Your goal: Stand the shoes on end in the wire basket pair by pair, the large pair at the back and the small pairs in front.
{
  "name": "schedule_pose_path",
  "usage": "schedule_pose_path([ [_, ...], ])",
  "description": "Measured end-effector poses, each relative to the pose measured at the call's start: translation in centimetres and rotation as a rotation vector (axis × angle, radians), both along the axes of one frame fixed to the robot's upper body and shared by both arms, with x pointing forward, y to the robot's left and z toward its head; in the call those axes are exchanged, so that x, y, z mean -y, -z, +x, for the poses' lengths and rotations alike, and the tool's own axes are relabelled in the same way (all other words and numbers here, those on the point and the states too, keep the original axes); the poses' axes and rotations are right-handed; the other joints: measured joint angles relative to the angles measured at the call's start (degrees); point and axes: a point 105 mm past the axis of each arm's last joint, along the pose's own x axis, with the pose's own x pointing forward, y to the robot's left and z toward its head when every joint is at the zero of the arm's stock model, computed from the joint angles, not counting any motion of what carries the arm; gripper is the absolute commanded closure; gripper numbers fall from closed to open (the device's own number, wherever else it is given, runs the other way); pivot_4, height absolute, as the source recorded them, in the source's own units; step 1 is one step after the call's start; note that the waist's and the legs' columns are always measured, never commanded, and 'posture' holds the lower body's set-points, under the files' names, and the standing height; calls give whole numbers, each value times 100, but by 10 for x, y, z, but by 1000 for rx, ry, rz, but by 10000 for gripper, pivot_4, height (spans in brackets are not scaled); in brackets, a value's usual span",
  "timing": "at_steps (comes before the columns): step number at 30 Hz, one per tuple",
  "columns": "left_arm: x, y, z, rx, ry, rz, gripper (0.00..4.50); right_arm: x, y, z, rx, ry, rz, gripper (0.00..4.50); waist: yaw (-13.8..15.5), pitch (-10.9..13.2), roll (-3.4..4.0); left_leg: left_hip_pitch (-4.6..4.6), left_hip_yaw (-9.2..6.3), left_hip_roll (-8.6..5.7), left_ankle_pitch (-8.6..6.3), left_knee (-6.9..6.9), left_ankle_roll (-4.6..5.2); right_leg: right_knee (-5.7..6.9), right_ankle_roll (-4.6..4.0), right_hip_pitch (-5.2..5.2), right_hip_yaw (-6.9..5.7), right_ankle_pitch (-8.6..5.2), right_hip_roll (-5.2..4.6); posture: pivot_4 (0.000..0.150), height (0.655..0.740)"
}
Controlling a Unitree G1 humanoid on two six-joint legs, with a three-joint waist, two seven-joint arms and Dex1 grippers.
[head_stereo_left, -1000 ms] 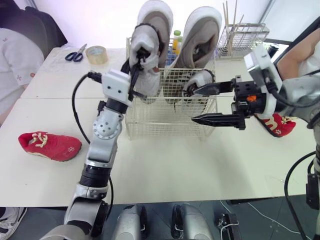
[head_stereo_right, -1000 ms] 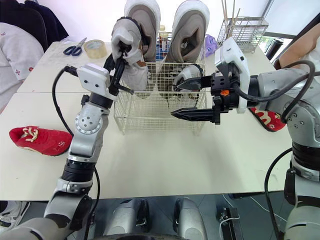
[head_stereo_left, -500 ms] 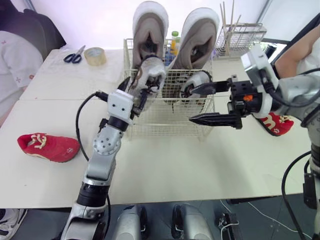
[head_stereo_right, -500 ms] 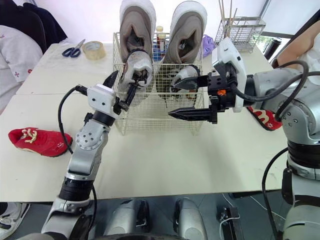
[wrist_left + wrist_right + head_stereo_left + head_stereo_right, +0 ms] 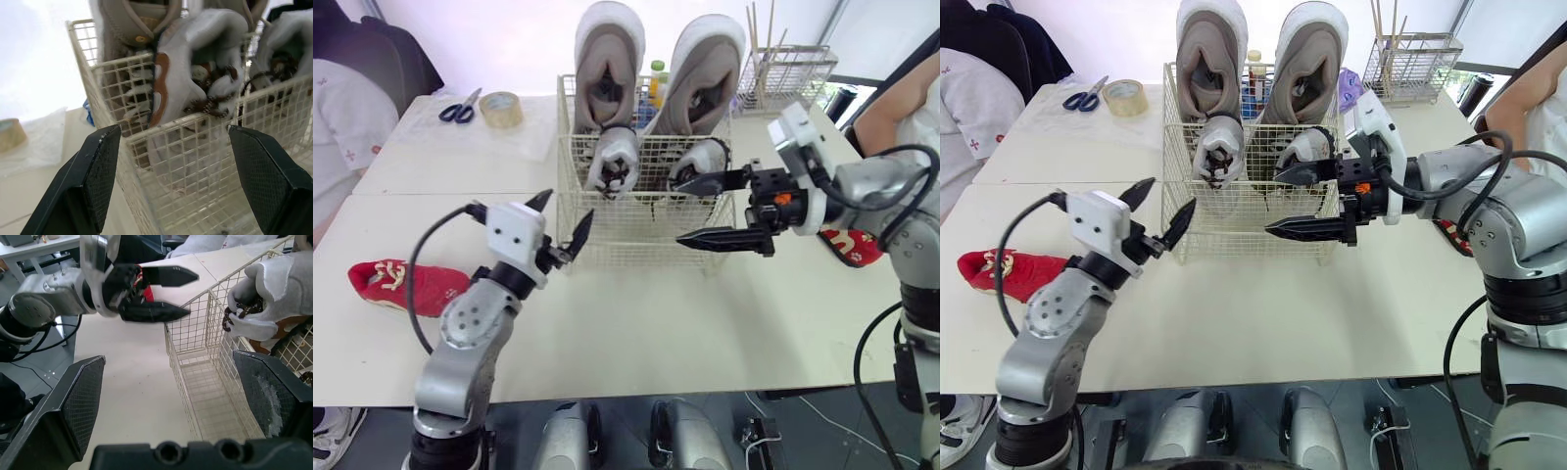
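Note:
The wire basket (image 5: pixel 636 230) holds two large beige shoes (image 5: pixel 614 54) on end at the back. Two small white shoes stand in front of them, one on the left (image 5: pixel 614 162) and one on the right (image 5: pixel 697 162). My left gripper (image 5: pixel 566 213) is open and empty just outside the basket's front left corner. My right gripper (image 5: pixel 683 211) hangs open and empty before the basket's right front. One red shoe (image 5: pixel 396 284) lies on the table at the left, partly behind my left arm. Another red shoe (image 5: pixel 850 245) lies at the right. The left wrist view faces the left white shoe (image 5: pixel 195 73) through the mesh.
Scissors (image 5: pixel 460 106) and a tape roll (image 5: pixel 501 108) lie at the back left. A wire rack (image 5: pixel 788 73) stands at the back right, and bottles (image 5: pixel 658 78) stand behind the basket. A person (image 5: pixel 342 117) sits at the left; a person's arm (image 5: pixel 901 108) shows at the right.
My left gripper lowered the small white shoe into the basket's front left, let go and drew back to the basket's front corner. The right arm has barely moved.

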Motion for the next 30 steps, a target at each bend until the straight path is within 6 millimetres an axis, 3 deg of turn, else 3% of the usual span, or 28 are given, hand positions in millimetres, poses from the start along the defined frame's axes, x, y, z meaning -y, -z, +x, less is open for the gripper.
schedule_pose_path([
  [1, -5, -7, -1, 0, -1, -37, 9045, 0, 0, 1, -4, 0, 4, 0, -3, 0, 0, 0, -1, 0, 3, 0, -5, 0, 0, 0, 0, 0, 0, 1500, 7400],
  [4, -20, -26, -12, -8, 83, -72, 278, -6, -7, 15, 38, 47, 69, 0, -55, 0, 0, 1, -2, 3, 22, 0, -38, 3, 0, -1, 0, 0, 4, 1500, 7400],
  [6, -26, -39, -19, -28, 175, -40, 278, -13, -26, 27, 114, 86, 162, 0, -117, 8, 11, -6, -5, 1, 29, -3, -50, 10, 0, -9, -2, 0, 7, 1500, 7400],
  [9, -33, -58, -30, -85, 310, -32, 278, -14, -65, 22, 167, 75, 323, 0, -108, 11, 11, -20, -19, 0, 32, -4, -54, 4, 1, -12, -10, -1, 10, 1500, 7400],
  [13, -17, -57, -48, -202, 506, -92, 278, 32, -119, 27, 125, 161, 694, 0, -96, 8, 6, -17, -19, -20, 21, -1, -35, -17, 4, 10, -11, -1, 2, 1500, 7400],
  [15, -4, -48, -51, -271, 573, -96, 278, 68, -127, 34, 95, 267, 858, 0, -61, 7, 4, -8, -22, -24, 19, -1, -33, -24, 4, 23, -12, 0, 2, 1500, 7400],
  [16, 3, -43, -51, -297, 600, -109, 278, 88, -119, 41, 97, 371, 890, 0, -25, 6, 4, 4, -22, -25, 18, -2, -31, -31, 4, 35, -12, -1, 3, 1500, 7400],
  [19, 28, -31, -51, -315, 688, -214, 278, 142, -67, 76, 136, 820, 778, 0, 11, 6, 7, 8, -16, -27, 18, -4, -31, -32, 4, 38, -8, 0, 4, 1500, 7400],
  [21, 48, -24, -54, -326, 744, -243, 278, 181, -44, 92, 170, 1111, 760, 0, -2, 15, 22, 7, -1, -29, 20, -5, -33, -22, 7, 24, 4, 1, 5, 1500, 7400],
  [22, 57, -21, -58, -330, 783, -249, 278, 198, -40, 92, 203, 1222, 770, 0, -5, 14, 32, 7, 5, -28, 21, -7, -35, -11, 10, 15, 7, 2, 5, 1500, 7400],
  [24, 67, -14, -68, -342, 848, -266, 278, 214, -28, 79, 276, 1333, 697, 0, -6, 9, 38, 17, 4, -9, 30, -21, -52, -12, 19, 16, 10, -7, 23, 1500, 7400],
  [30, 82, 22, -79, -422, 847, -280, 278, 228, 51, 37, 238, 1353, 250, 0, 27, -4, 84, 35, -4, -4, 35, -27, -63, -12, 12, 31, 10, -18, 37, 1500, 7400],
])
